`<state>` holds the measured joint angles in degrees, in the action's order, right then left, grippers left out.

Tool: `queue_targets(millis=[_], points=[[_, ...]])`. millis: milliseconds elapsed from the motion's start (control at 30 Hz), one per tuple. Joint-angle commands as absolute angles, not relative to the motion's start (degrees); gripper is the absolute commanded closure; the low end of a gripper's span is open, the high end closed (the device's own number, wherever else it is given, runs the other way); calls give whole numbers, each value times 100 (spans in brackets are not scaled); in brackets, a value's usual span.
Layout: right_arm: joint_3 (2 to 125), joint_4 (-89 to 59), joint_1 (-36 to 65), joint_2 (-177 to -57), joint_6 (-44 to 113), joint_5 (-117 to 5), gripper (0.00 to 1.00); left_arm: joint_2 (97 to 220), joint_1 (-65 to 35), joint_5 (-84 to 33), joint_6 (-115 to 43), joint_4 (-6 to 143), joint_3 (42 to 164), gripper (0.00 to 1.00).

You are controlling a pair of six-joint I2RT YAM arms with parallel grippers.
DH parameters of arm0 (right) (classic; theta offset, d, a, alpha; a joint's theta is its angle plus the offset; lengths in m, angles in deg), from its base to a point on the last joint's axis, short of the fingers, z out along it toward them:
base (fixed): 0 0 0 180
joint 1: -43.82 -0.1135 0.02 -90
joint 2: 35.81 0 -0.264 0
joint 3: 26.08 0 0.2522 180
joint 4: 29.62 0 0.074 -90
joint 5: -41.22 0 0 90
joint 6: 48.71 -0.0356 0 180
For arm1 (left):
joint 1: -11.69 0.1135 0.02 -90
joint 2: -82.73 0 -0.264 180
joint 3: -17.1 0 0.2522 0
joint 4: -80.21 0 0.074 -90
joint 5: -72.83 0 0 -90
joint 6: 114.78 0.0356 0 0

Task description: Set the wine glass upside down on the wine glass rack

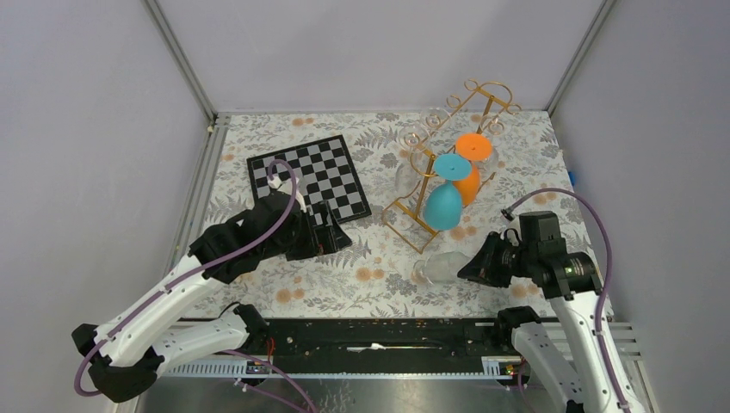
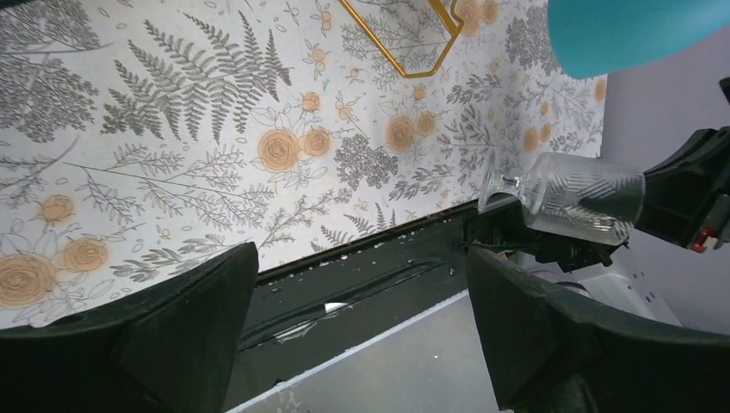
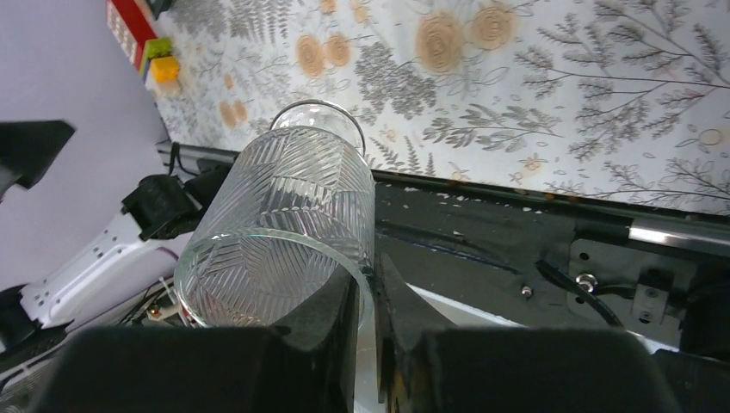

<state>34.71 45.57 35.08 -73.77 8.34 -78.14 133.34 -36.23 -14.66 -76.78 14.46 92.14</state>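
Observation:
A clear ribbed wine glass [image 1: 437,268] lies on its side in the air above the table's near edge, foot pointing left. My right gripper [image 1: 469,268] is shut on its rim, one finger inside the bowl and one outside, as the right wrist view shows [image 3: 372,275] with the glass [image 3: 284,224] filling the left. The glass also shows in the left wrist view [image 2: 572,198]. The gold wire rack [image 1: 429,163] stands at the back right, its base visible in the left wrist view [image 2: 392,53]. My left gripper [image 1: 340,234] is open and empty, left of the glass [image 2: 361,284].
A blue glass [image 1: 444,202] and an orange glass [image 1: 469,172] hang upside down on the rack, with a clear one [image 1: 405,176] on its left side. A black-and-white chessboard [image 1: 314,176] lies at the back left, partly under my left arm. Grey walls close in the left, back and right.

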Motion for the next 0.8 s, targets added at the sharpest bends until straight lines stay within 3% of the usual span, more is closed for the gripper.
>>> queue_targets(millis=[0, 333, 533, 767], points=[[4124, 4494, 3172, -7197, 285, -7924, 100, 13222, -3595, -1872, -7848, 1954, 9093, 1], [5117, 4182, 2558, -7343, -221, -7747, 100, 13335, -3648, -2516, -7693, 2173, 9363, 8], [5275, 3967, 2189, -7503, -408, -7555, 100, 13861, -4222, -2493, -7590, 2409, 9834, 13], [5298, 3777, 1863, -7593, -567, -7440, 100, 14388, -4685, -2623, -7711, 2916, 10066, 26]])
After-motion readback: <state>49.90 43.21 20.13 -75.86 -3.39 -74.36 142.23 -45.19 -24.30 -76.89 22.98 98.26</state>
